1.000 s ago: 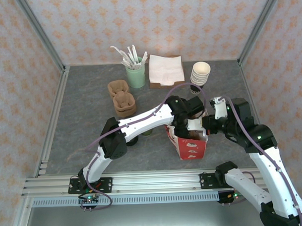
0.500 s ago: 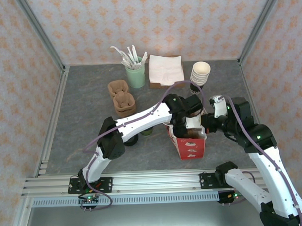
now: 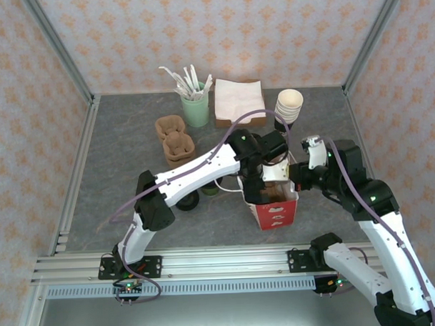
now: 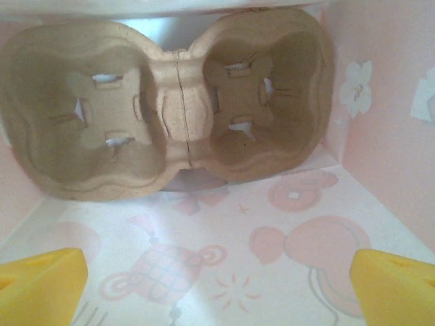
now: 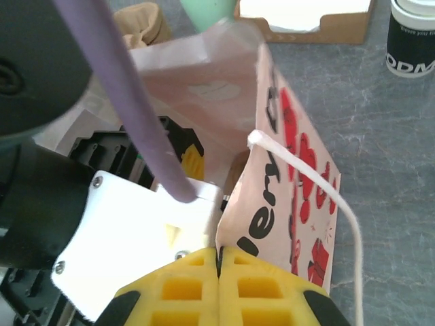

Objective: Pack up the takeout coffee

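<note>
From above the light is bright, even and diffuse, with faint soft shadows under the arms (image 3: 196, 176) on the grey worktop (image 3: 125, 180) and everything sharp. Inside the paper bag (image 4: 380, 136) the left wrist view is washed in a pale pink glow through the walls, low in contrast, the yellow fingertips (image 4: 41, 285) of the left pincer (image 4: 217, 292) blurred at the bottom corners. In the right wrist view the worktop is crisp, the near purple cable (image 5: 115, 88) is out of focus and the white napkins (image 5: 306, 8) are blown out.
</note>
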`<state>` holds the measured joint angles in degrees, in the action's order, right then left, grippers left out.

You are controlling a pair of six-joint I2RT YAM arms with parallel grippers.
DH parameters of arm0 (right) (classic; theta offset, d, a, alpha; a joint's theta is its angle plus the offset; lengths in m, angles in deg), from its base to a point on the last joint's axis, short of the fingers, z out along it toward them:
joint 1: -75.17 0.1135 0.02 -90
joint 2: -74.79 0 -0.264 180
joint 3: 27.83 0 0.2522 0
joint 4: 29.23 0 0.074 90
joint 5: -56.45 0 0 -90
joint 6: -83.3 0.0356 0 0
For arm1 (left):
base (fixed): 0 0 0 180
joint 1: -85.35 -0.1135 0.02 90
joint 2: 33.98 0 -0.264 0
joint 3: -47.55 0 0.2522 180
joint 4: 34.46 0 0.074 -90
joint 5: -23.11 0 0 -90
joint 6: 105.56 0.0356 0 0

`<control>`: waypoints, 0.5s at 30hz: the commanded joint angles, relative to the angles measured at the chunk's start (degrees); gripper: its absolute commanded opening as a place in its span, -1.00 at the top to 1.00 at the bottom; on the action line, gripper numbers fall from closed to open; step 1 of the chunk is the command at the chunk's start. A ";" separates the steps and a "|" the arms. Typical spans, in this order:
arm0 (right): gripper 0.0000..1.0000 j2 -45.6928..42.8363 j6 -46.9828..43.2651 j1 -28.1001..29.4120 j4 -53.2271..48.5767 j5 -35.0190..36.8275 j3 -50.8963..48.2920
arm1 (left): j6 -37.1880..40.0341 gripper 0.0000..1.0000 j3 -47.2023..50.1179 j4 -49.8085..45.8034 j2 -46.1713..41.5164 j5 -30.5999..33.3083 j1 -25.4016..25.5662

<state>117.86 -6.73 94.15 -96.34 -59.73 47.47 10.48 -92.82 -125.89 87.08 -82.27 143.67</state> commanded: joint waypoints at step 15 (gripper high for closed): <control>1.00 1.84 4.95 0.18 7.33 -0.23 -3.48 | -5.06 -0.95 -4.75 7.21 -15.95 3.03 0.38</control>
<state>119.24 -3.48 94.15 -92.82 -59.27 45.08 7.92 -95.92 -121.87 74.16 -80.98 143.76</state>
